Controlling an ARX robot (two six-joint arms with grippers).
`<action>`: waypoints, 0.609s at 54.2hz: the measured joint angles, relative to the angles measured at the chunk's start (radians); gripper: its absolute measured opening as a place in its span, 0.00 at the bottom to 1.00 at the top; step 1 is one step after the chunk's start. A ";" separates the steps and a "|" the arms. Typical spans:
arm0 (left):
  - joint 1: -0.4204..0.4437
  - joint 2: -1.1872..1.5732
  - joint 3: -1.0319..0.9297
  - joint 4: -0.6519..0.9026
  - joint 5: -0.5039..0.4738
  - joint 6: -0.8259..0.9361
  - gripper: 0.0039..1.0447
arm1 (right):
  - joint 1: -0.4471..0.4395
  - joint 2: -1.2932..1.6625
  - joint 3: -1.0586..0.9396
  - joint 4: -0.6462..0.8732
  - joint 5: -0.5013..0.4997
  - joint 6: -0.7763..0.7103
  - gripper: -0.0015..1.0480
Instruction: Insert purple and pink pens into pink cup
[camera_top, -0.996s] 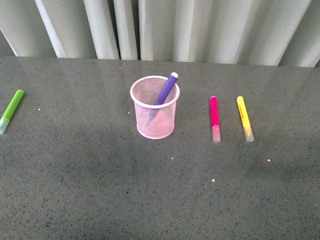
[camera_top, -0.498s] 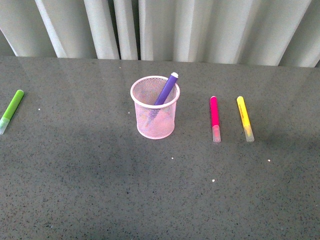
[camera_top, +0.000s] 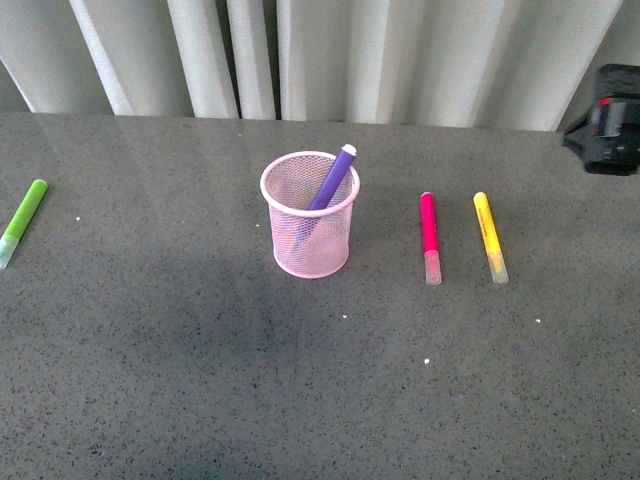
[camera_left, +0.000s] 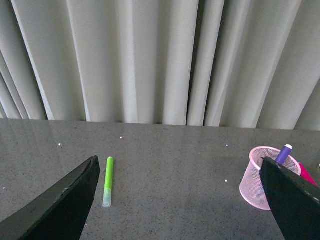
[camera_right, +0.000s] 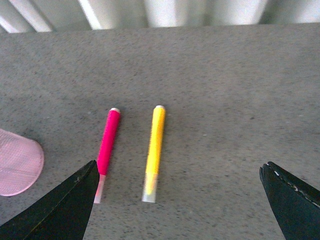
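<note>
- Leaning inside the round pale-pink wire-mesh cup (camera_top: 310, 248) in the front view is the purple marker pen (camera_top: 335, 177). The magenta-pink marker pen (camera_top: 429, 225) lies on the grey table (camera_top: 150, 350) to the cup's right, beside a yellow marker (camera_top: 489, 232).
- Left wrist view: the left gripper (camera_left: 178, 165) is spread wide and holds nothing.
- Right wrist view: the right gripper (camera_right: 179, 167) is spread wide and holds nothing.

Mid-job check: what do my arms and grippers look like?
The left gripper and right gripper each have two matte-black, wedge-shaped fingers tapering to narrow tips. The right arm appears in the front view as a black boxy housing. No cables visible.
</note>
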 joint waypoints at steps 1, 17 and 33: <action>0.000 0.000 0.000 0.000 0.000 0.000 0.94 | 0.010 0.019 0.013 -0.001 -0.002 0.008 0.93; 0.000 0.000 0.000 0.000 0.000 0.000 0.94 | 0.103 0.253 0.166 -0.031 0.053 0.084 0.93; 0.000 0.000 0.000 0.000 0.000 0.000 0.94 | 0.132 0.389 0.309 -0.080 0.087 0.087 0.93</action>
